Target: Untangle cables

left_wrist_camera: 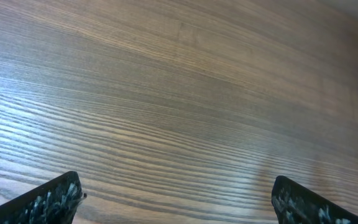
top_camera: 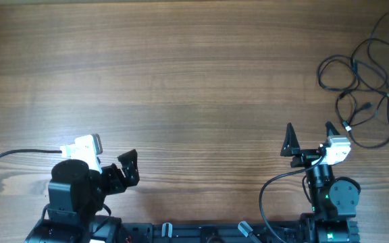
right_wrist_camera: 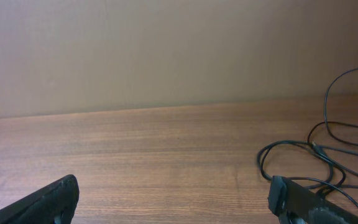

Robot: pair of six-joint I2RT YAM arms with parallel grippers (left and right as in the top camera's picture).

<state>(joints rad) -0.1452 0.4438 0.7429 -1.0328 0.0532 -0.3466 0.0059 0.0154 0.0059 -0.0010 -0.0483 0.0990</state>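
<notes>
Soft, even light from above keeps the brown wood-grain table (top_camera: 181, 67) and the thin black cables (top_camera: 367, 81) at its far right sharp, with only faint shadows. The left wrist view shows a pale sheen on the near left grain, and the black fingertips (left_wrist_camera: 48, 202) of the left gripper (left_wrist_camera: 176, 208) blur at the bottom corners. The right wrist view is dimmer, warmer and softer.

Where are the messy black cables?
The cables lie in a loose bunch at the far right corner of the table in the overhead view, beyond the right gripper and not touching it.
</notes>
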